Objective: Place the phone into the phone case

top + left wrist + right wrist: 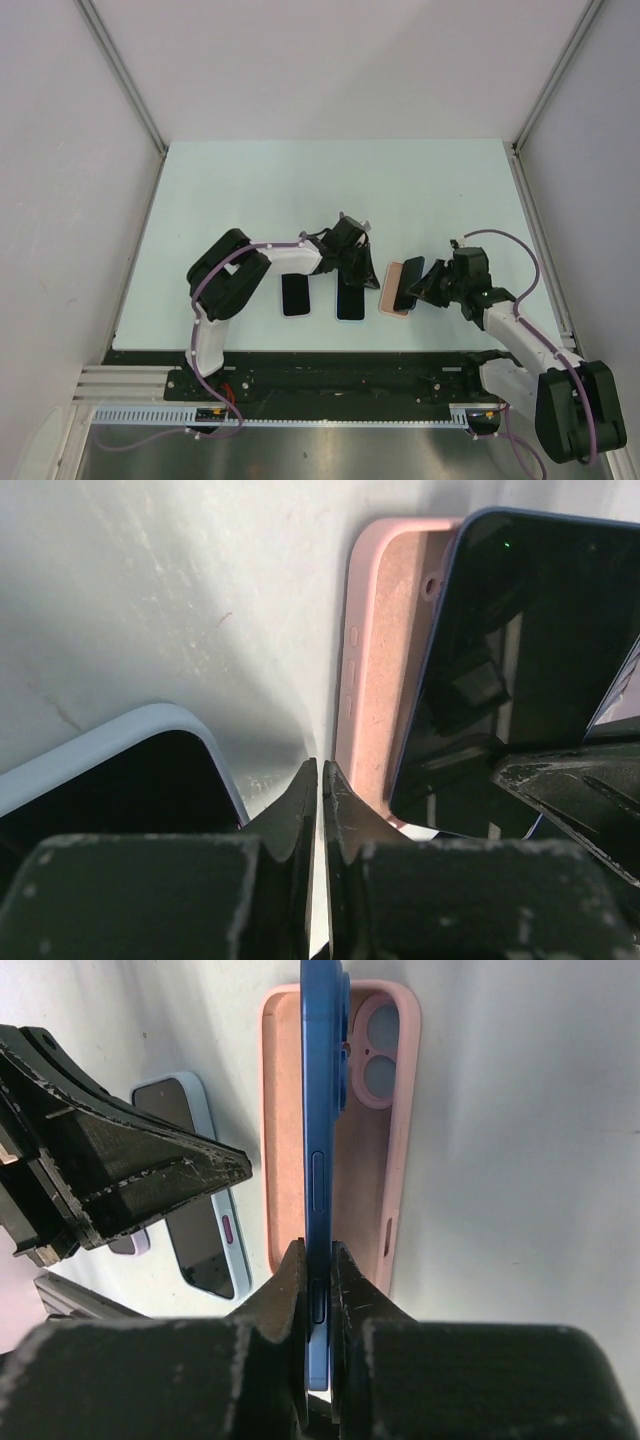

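The slim blue-bodied phone [318, 1110] is showing a deep blue edge and a glossy black screen, while the soft pink phone case [375, 1160] is showing a duller peach-brown lining. The matte table top [300, 180] is reading pale mint, the second flat phone [200, 1230] is wearing light blue, and the black left gripper [320, 778] is carrying whitish scuff speckles.

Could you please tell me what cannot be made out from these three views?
Top external: whether the blue phone touches the pink case; too small, and the right claw overlaps it.
Left wrist: the pink case's near end, behind the shut left claw; the light-blue cased phone, cut off by the frame edge.
Right wrist: the blue phone's screen, seen edge-on.
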Available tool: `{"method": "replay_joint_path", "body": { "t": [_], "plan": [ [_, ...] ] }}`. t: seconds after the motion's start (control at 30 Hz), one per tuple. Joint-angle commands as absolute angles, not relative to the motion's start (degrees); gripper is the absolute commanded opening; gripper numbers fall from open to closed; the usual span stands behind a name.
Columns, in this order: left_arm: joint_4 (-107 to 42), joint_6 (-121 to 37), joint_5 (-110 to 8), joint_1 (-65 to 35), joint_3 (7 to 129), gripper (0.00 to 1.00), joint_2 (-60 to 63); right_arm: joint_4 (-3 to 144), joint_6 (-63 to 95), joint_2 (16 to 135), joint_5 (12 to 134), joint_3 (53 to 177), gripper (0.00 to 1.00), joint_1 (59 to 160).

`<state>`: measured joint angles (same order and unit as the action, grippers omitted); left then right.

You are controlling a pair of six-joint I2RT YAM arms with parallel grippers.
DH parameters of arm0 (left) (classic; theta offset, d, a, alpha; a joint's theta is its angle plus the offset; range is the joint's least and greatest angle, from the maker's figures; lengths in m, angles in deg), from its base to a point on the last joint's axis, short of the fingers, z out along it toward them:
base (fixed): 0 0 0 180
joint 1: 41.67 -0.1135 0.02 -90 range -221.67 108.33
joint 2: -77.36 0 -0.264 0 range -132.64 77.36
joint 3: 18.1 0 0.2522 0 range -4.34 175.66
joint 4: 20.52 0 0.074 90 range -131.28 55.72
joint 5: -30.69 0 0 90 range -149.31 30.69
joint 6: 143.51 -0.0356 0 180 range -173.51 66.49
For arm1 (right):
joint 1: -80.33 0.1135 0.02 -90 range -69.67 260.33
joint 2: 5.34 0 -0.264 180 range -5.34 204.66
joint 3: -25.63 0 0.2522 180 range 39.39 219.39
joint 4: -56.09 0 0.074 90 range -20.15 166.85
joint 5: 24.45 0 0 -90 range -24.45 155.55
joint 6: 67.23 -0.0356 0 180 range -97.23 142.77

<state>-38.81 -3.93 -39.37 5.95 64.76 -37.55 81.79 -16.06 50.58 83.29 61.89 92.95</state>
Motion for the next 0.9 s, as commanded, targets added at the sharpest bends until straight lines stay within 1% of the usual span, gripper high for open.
{"method": "replay_joint_path", "body": {
  "t": [0.0,0.37,0.57,0.87],
  "plan": [
    [-36.0,-3.2,-38.3,7.7,64.4,0.08,-38.5,73.4,-16.5,52.2,88.6,60.5,0.01,92.4],
    [-35.6,-2.8,-38.4,8.7,64.2,0.09,-39.0,70.5,-16.2,57.3,92.8,58.5,0.01,91.9],
    [-35.6,-2.6,-38.4,9.1,64.5,0.1,-39.2,70.5,-16.6,56.4,94.9,58.5,0.01,90.8],
    [-35.3,-2.4,-38.0,9.2,64.7,0.12,-38.7,76.3,-15.4,55.7,97.5,60.5,0.0,86.8]
  ]
}}
